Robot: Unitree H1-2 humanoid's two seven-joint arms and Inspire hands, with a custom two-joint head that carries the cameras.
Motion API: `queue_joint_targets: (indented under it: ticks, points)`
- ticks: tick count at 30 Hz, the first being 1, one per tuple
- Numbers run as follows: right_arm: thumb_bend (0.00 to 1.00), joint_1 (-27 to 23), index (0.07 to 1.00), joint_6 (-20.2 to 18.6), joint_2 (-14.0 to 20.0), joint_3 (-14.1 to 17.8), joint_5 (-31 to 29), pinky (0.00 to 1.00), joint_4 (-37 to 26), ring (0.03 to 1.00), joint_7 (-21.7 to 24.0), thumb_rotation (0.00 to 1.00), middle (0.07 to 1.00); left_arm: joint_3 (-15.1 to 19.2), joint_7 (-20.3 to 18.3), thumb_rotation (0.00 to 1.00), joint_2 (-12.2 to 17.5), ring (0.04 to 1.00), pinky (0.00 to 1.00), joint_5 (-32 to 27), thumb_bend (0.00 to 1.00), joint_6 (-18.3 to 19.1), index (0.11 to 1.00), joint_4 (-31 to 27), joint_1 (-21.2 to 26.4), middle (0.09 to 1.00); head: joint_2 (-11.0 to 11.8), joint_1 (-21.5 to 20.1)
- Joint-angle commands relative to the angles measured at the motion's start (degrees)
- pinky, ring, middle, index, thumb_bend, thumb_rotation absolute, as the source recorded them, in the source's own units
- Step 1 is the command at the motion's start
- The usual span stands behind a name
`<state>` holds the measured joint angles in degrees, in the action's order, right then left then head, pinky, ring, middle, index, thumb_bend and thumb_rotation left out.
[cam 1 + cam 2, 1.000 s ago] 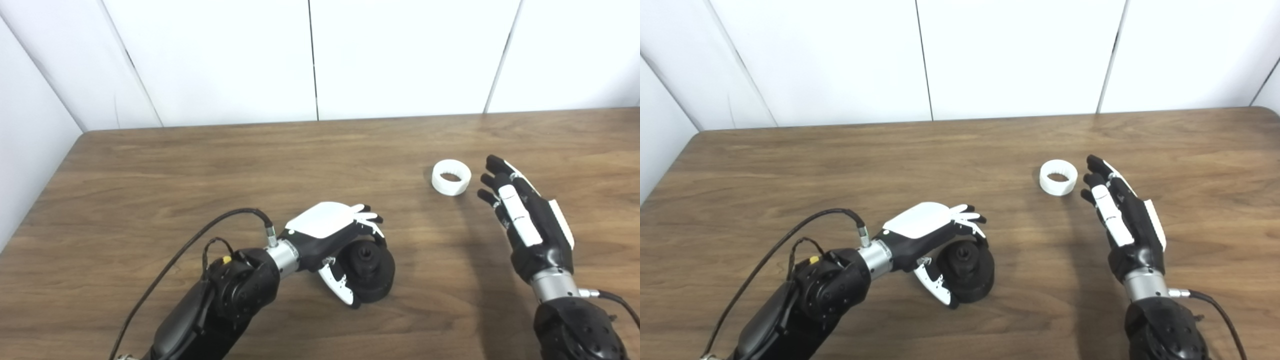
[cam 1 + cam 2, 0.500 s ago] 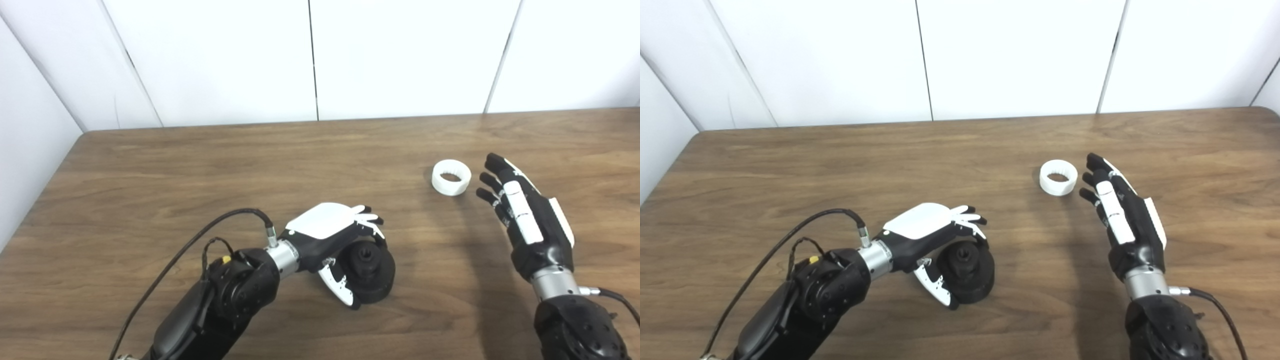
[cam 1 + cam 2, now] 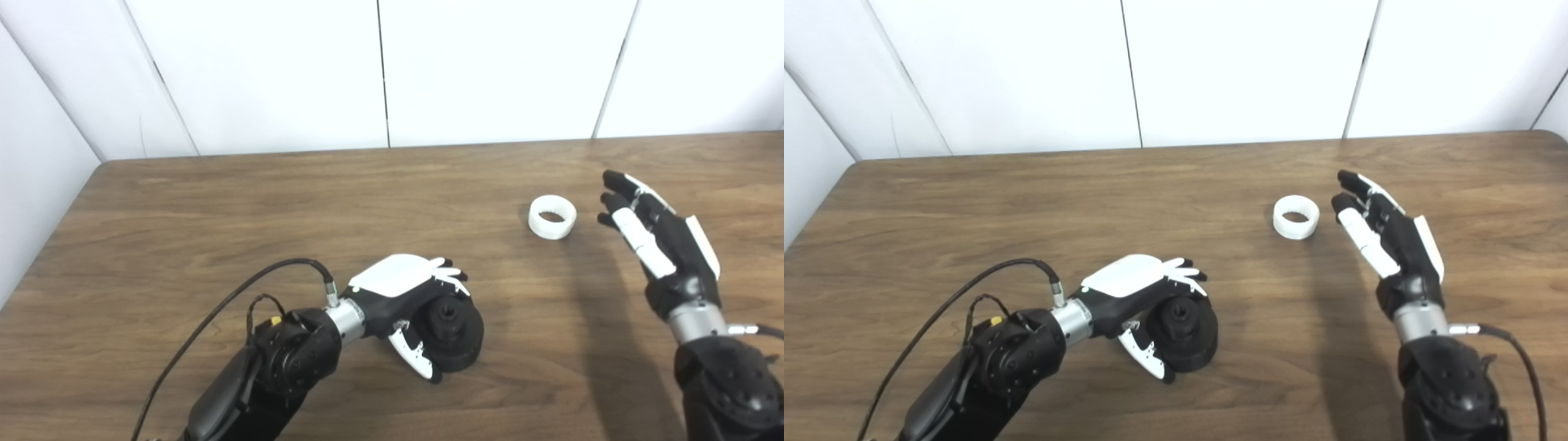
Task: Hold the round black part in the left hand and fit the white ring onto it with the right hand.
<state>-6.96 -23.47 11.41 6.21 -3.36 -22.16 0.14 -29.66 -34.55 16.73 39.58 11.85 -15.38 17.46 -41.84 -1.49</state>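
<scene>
White wall panels stood behind a brown wood-grain worktop (image 3: pixel 245 202), which carried both parts of the job.

Near the front, close to the centre, the round black part (image 3: pixel 452 334) lay on the worktop with a raised hub at its middle facing up. The left robot hand (image 3: pixel 409 293) was curled around it: the fingers (image 3: pixel 450 272) arched over its far edge and the thumb (image 3: pixel 415 358) hooked along its near left side, so the part sat gripped between them. The part was not lifted clear of the wood but resting on it. A black cable (image 3: pixel 245 294) looped from the wrist of that arm.

Farther back and to the right, the white ring (image 3: pixel 552 216) sat on the worktop, its opening upward and small teeth visible inside. The right robot hand (image 3: pixel 658 242) hovered just right of the ring, apart from it, holding nothing, with fingers spread and extended, fingertips pointing toward the far wall, palm turned toward the ring.
</scene>
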Motion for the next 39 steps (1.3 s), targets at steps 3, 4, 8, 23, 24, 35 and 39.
queue_joint_targets:
  ticks: [3,4,8,23,24,35,39]
  points:
    - [0.67,-2.9,0.802,0.7,1.8,0.0,0.0,0.81,-1.6,0.882,1.5,0.56,0.881,0.9,0.0,0.17,-0.4,1.000,0.90,-0.7,0.99,0.4,0.765,0.1,0.7,0.938,-0.1,0.0]
    - [0.67,-3.1,0.800,0.6,2.0,0.0,0.0,0.80,-1.6,0.880,1.7,0.57,0.879,0.9,0.0,0.17,-0.5,1.000,0.90,-0.7,0.99,0.4,0.767,0.1,0.6,0.938,-0.1,0.0]
    - [0.65,-3.7,0.792,-0.4,3.4,-0.7,1.7,0.77,-1.6,0.864,2.3,0.53,0.865,1.0,0.2,0.18,-0.6,1.000,0.91,-0.7,0.98,0.4,0.768,0.3,0.3,0.939,-0.3,-0.1]
    - [0.74,-7.1,0.729,0.6,12.2,-6.9,14.8,0.87,3.1,0.900,5.8,0.41,0.877,1.4,0.8,0.19,-1.3,1.000,0.92,-0.9,0.98,1.3,0.785,0.9,-0.8,0.943,-0.4,0.1]
    - [0.75,-7.3,0.727,0.6,12.5,-7.1,15.3,0.86,3.5,0.900,6.1,0.41,0.881,1.3,0.9,0.19,-1.2,1.000,0.92,-0.8,0.98,1.2,0.784,0.9,-0.8,0.943,-0.4,0.1]
    - [0.84,-12.6,0.742,3.2,17.4,-11.7,22.4,0.87,12.3,0.909,9.8,0.33,0.889,1.4,1.1,0.18,-1.4,1.000,0.93,-0.7,0.98,1.3,0.780,0.6,-0.6,0.941,-0.4,0.0]
    - [0.90,-15.5,0.761,4.5,18.9,-13.9,24.8,0.87,15.4,0.918,11.4,0.36,0.895,1.4,1.3,0.19,-1.5,1.000,0.93,-0.7,0.98,1.1,0.799,0.7,-0.5,0.939,-0.5,0.0]
